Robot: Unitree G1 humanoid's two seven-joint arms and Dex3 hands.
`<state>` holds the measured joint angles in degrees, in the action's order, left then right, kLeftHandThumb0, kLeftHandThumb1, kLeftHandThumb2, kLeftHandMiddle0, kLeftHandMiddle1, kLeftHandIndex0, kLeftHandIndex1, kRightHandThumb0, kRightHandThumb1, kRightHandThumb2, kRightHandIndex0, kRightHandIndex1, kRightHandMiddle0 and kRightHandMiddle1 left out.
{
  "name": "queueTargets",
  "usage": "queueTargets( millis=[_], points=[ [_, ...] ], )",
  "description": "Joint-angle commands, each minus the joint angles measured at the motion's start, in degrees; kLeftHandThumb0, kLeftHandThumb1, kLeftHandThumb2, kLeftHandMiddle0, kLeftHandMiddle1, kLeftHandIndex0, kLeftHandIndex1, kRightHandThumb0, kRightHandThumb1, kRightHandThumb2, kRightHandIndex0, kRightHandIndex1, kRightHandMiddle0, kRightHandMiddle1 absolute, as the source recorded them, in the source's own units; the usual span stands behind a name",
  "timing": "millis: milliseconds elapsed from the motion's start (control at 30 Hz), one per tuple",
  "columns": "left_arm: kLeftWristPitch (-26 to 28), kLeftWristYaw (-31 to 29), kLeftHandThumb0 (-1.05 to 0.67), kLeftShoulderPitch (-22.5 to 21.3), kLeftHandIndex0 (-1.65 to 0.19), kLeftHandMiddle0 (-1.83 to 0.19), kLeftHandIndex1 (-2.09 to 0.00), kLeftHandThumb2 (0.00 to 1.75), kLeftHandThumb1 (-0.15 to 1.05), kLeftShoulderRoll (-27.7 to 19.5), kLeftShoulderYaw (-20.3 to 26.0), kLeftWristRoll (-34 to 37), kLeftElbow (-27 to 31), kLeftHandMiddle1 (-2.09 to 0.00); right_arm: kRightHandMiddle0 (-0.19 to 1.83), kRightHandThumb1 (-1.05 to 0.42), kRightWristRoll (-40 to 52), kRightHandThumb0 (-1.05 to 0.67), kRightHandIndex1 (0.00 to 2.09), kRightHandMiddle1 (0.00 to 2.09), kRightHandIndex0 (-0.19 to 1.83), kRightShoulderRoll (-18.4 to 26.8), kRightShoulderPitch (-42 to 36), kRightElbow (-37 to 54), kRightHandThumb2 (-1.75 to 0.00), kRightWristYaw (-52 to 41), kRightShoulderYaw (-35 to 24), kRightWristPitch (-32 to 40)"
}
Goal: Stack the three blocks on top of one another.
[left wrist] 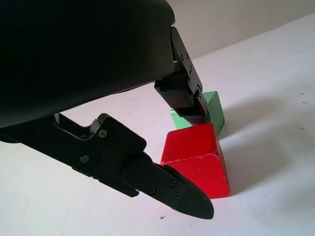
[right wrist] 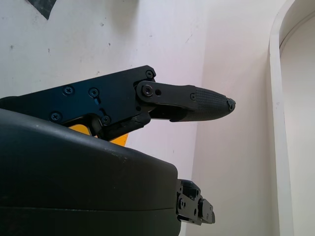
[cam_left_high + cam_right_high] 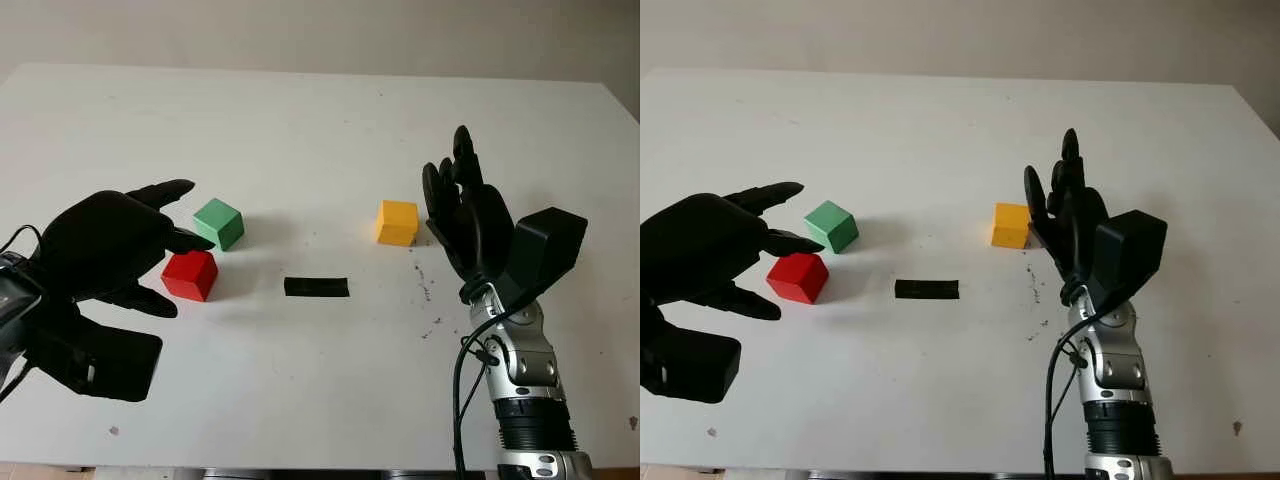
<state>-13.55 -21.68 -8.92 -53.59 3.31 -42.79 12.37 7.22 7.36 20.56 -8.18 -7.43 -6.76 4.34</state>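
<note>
- Red block (image 3: 190, 274) lies just beside the green block (image 3: 219, 223), on its near-left; left hand (image 3: 105, 245) brackets it, fingers wide, holding nothing.
- Yellow block (image 3: 397, 222) sits well to the green block's right; right hand (image 3: 466, 215), open, stands just beside it.

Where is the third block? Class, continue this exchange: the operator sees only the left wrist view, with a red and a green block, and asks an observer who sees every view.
Observer: A yellow block sits on the table, far right of the red block and green block by your open left hand.
Operator: Where's the other hand?
Observer: The right hand, open, stands just right of the yellow block.
Operator: Anything between?
Observer: A black strip lies flat between red and yellow.
</note>
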Motion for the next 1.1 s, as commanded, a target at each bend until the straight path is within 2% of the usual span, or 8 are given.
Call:
queueTargets(
  millis=[0,167,467,700,867,1067],
  points=[
    [-0.22,0.48,-0.76,-0.73,-0.71,-0.13,-0.04,0.07,0.87,0.05,-0.68,-0.51,-0.20,-0.06,-0.19,-1.05,0.02,-0.66,0.00,0.00,-0.19,0.51,-0.56,1.39,-0.46,0.07,-0.35,-0.14],
    [0.91,-0.77,-0.75,-0.97,-0.72,-0.14,-0.05,0.06,0.88,-0.28,-1.61,-2.75,0.65,-0.06,-0.19,-1.05,0.18,-0.67,0.00,0.00,-0.19,0.75,-0.58,1.39,-0.46,-0.26,-0.40,-0.05],
    [-0.27,2.52,-0.75,-0.81,-0.79,-0.21,-0.08,0.05,0.88,-0.28,-2.07,-6.70,-0.18,-0.07,-0.19,-1.05,0.47,-0.66,0.00,0.00,-0.19,0.56,-0.65,1.62,-0.45,-0.11,-0.68,0.32],
    [-0.20,4.40,-0.67,-0.58,-0.82,-0.24,-0.09,0.07,0.92,-0.32,-2.24,-9.43,-0.43,-0.07,-0.19,-1.05,0.38,-0.67,0.00,0.00,-0.19,0.59,-0.67,1.51,-0.44,-0.17,-0.75,0.07],
    [-0.57,5.12,-0.57,-0.36,-0.86,-0.27,-0.12,0.07,0.96,-0.12,-2.08,-9.09,-0.69,-0.06,-0.19,-1.05,0.15,-0.68,0.00,0.00,-0.19,0.80,-0.73,1.77,-0.44,-0.18,-0.64,0.49],
    [-1.75,6.01,-0.54,-0.15,-0.91,-0.29,-0.16,0.08,1.03,0.16,-1.80,-6.58,-1.70,-0.06,-0.19,-1.05,0.27,-0.67,0.00,0.00,-0.19,0.72,-0.83,1.79,-0.43,-0.33,-0.78,0.22]
  ],
)
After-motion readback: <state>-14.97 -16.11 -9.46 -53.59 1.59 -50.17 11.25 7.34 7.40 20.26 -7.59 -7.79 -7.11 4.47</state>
